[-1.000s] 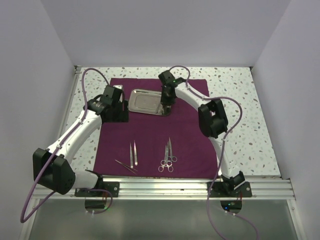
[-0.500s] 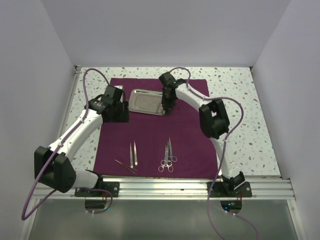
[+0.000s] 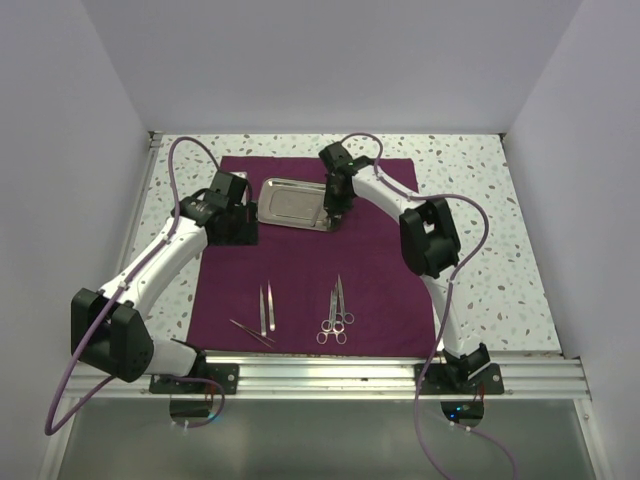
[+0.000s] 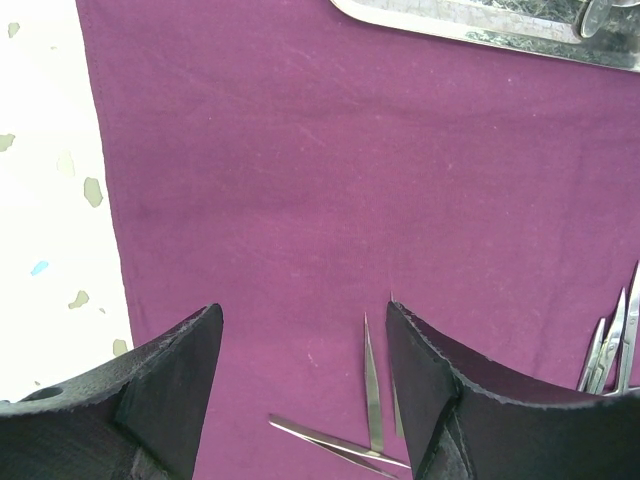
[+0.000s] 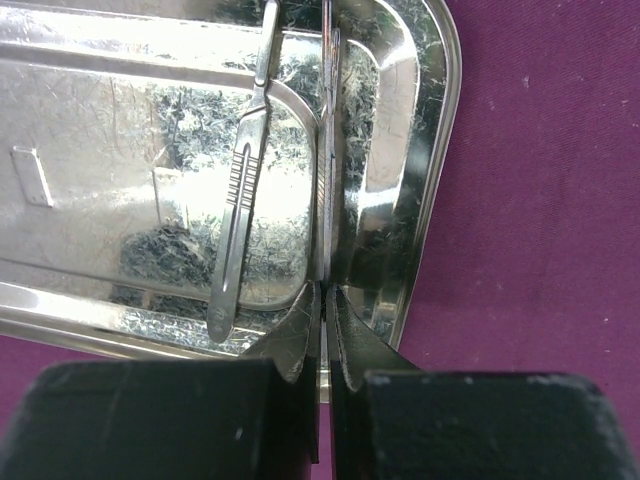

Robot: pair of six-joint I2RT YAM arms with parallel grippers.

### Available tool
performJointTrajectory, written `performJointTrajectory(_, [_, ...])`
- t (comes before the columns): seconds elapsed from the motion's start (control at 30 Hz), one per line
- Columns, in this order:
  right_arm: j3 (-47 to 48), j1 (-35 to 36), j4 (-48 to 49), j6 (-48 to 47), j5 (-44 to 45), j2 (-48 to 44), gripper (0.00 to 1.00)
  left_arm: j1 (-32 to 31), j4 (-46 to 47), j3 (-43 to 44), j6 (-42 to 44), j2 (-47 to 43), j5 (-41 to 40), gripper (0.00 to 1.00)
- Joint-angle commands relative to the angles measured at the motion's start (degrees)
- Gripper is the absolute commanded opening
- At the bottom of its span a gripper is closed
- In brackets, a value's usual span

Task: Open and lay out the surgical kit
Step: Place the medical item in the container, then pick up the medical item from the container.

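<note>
Speckled tabletop [image 3: 480, 200] carries the purple cloth wrap [image 3: 300, 270], spread flat, with the steel tray [image 3: 285, 200] at its far end. My right gripper [image 5: 325, 300] is clenched on a thin steel instrument [image 5: 327, 180] standing edge-on inside the tray. I judge it light, stiff and slippery, best pinched on its flat sides. A scalpel-like handle [image 5: 243, 200] lies just beside it, and the tray wall crowds the other side. My left gripper [image 4: 303, 310] hangs released over bare cloth near the tweezers [image 4: 372, 385]; the scissors and forceps [image 3: 336, 310] lie well apart.

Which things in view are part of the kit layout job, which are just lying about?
Job: cloth wrap; steel tray; tweezers; scissors and forceps; scalpel handle in the tray; thin instrument pinched by the right gripper.
Just there: purple cables; aluminium rail; speckled table.
</note>
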Motion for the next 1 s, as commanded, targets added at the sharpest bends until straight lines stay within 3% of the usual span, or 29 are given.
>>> performJointTrajectory(0.0, [1.2, 0.4, -3.1, 0.0, -1.0, -2.7, 0.00, 0.5, -0.3, 2.0, 0.9, 0.1, -1.2, 0.70])
performJointTrajectory(0.23, [-0.6, 0.4, 0.7, 0.7, -3.1, -11.9, 0.00, 0.5, 0.2, 1.9, 0.6, 0.3, -0.9, 0.69])
performJointTrajectory(0.33, [-0.4, 0.4, 2.8, 0.0, -4.7, -13.1, 0.63, 0.5, 0.5, 1.8, 0.3, 0.4, -0.2, 0.69])
performJointTrajectory(0.37, [-0.3, 0.4, 2.9, -0.3, -4.7, -13.0, 0.98, 0.5, 0.6, 1.8, 0.2, 0.4, 0.0, 0.69])
performJointTrajectory(0.63, [0.5, 0.4, 1.7, -0.4, -4.7, -9.6, 0.98, 0.5, 0.5, 1.1, 0.1, -0.4, 0.1, 0.68])
performJointTrajectory(0.97, [9.8, 0.4, -0.7, -1.3, -3.3, 1.0, 0.81, 0.5, 0.8, -1.0, 0.5, -1.7, -0.1, 0.68])
